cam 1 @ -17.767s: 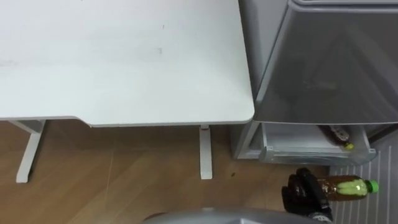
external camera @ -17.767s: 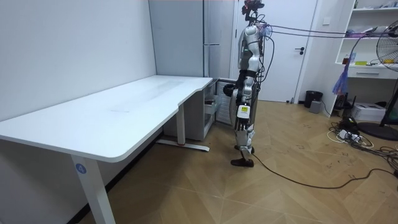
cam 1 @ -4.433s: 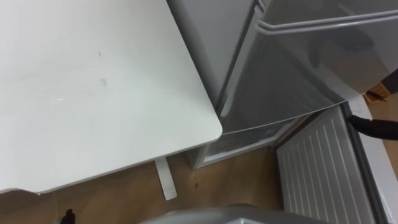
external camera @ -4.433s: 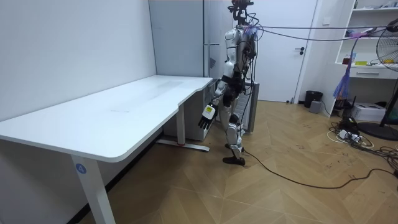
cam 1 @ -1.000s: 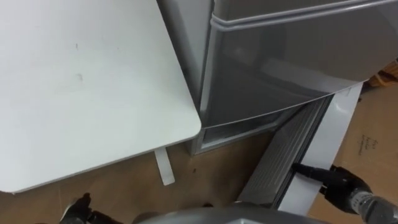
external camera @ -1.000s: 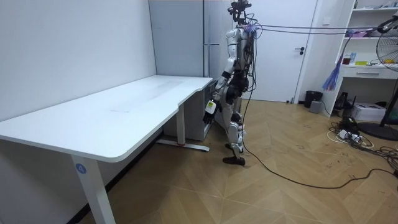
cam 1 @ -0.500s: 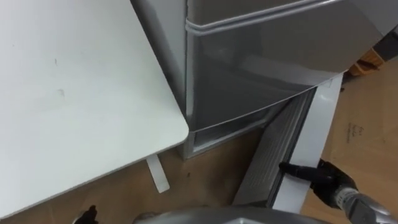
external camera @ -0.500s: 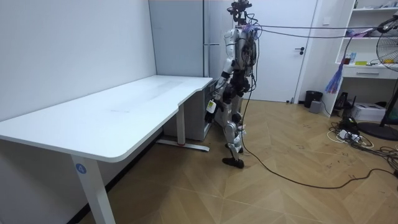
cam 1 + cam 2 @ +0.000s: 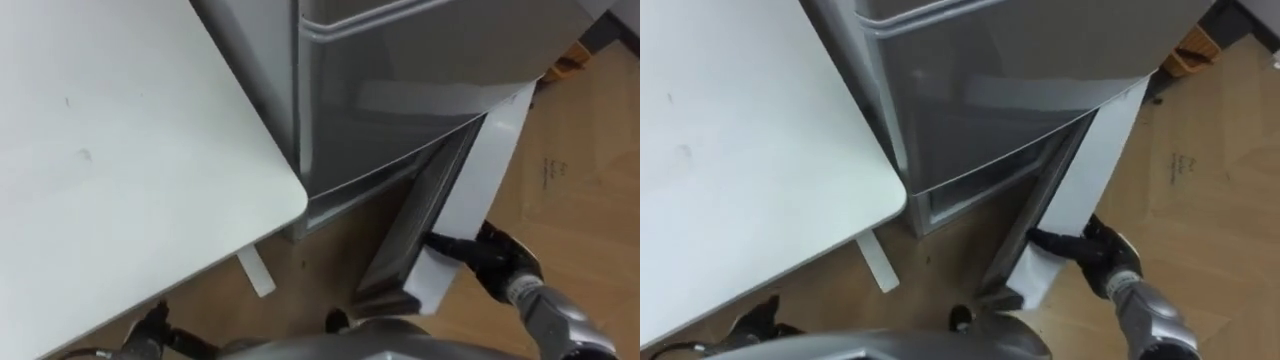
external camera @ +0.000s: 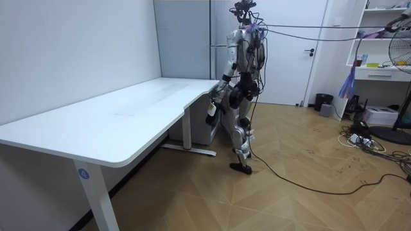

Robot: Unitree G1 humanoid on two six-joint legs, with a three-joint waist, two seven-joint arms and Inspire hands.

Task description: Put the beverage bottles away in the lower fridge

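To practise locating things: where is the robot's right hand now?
In the left eye view's lower right, the right hand rests with straight fingers against the white face of the partly open lower fridge door, above the wooden floor.

No writing can be read. The dark marks (image 9: 548, 172) on the floor (image 9: 590, 120) and a blue sticker (image 10: 82, 172) on the table leg (image 10: 90, 200) cannot be deciphered.

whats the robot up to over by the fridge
The robot stands at the grey fridge beside a white desk. Its right hand has straight fingers set against the lower fridge door, which stands part open, so it looks to be pushing it closed. Its left hand hangs low by the desk's edge.
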